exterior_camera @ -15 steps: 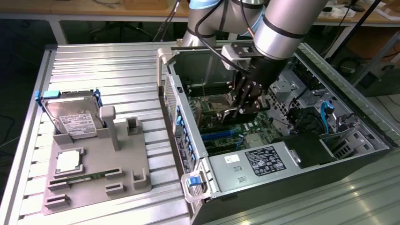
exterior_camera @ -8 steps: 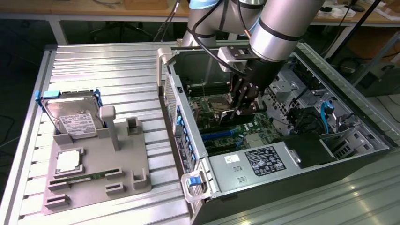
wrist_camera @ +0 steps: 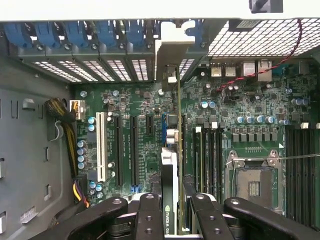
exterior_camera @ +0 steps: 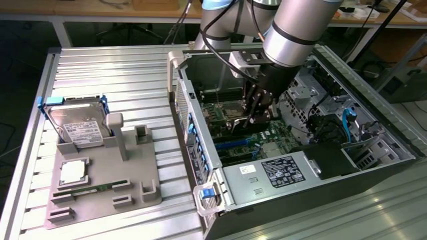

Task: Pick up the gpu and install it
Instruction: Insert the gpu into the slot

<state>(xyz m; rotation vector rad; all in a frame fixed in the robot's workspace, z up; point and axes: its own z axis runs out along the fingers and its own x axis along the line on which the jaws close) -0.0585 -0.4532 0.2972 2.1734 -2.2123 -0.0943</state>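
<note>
In the exterior view the gpu (exterior_camera: pixel 257 120), a thin green circuit card, is mostly hidden behind the arm's black gripper (exterior_camera: pixel 255 111) and is hard to make out among the parts of the green motherboard (exterior_camera: pixel 248 134). The arm's upper part is cut off by the edge of the view.

The wrist view looks down the card's edge. The gpu (wrist_camera: pixel 173 165) shows as a narrow upright strip, with a black part bearing a green-and-white logo near the gripper (wrist_camera: pixel 172 220) and a silver metal end bracket at its far end, against the slotted rear wall of the open grey computer case (wrist_camera: pixel 30 150). The gripper's black fingers (wrist_camera: pixel 150 215) are closed on the card from both sides. The card stands on edge over the motherboard's row of long expansion slots; whether its lower edge is seated in a slot cannot be told.

On the ribbed metal worktop (exterior_camera: pixel 113 75), a grey holder tray (exterior_camera: pixel 100 185) carries a silver hard drive with a white label (exterior_camera: pixel 80 127) and a long narrow green memory stick (exterior_camera: pixel 90 189).
</note>
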